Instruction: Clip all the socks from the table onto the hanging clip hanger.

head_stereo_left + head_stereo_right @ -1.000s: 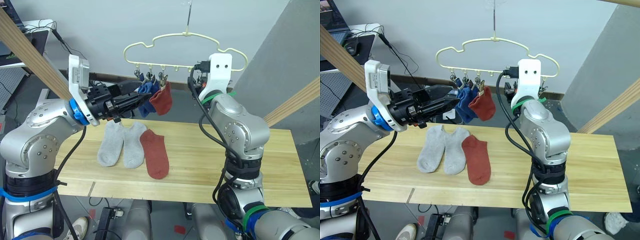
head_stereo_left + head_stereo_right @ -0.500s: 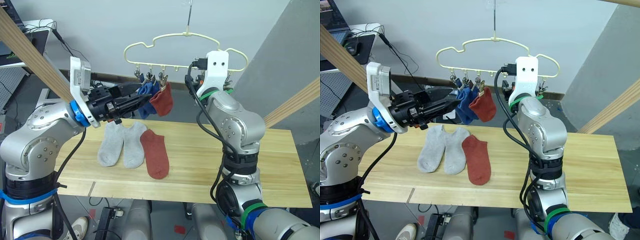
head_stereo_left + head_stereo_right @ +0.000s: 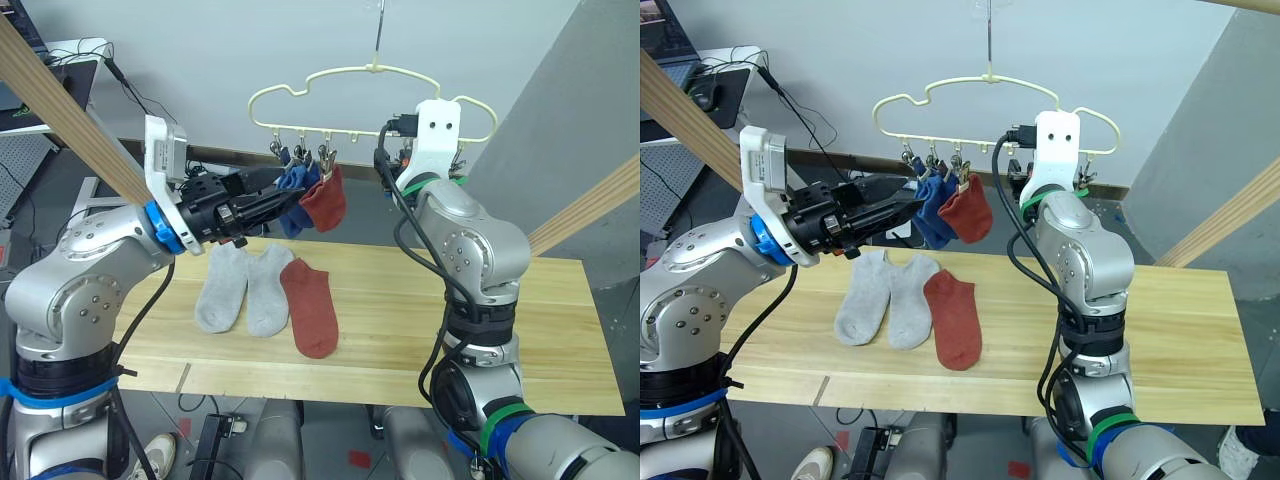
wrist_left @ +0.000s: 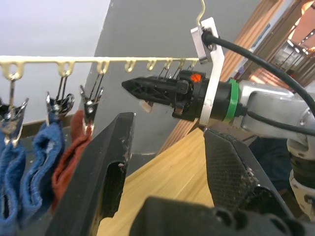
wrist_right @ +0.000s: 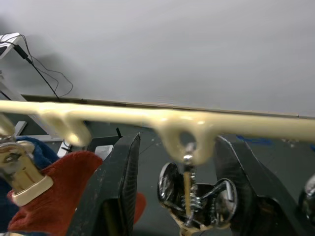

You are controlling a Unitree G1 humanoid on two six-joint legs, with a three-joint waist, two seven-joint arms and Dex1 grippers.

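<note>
Access to the clip hanger (image 3: 372, 108) from the left is blocked by three hung socks (image 3: 310, 198) and the left gripper (image 3: 282, 200) just beside them. Right-hand clips are crowded by the right gripper (image 4: 129, 84). Bare table (image 3: 560, 330) is left open at right.

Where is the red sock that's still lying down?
The rust red sock lies flat on the table, toward the robot's left, touching the right edge of the two grey socks.
</note>
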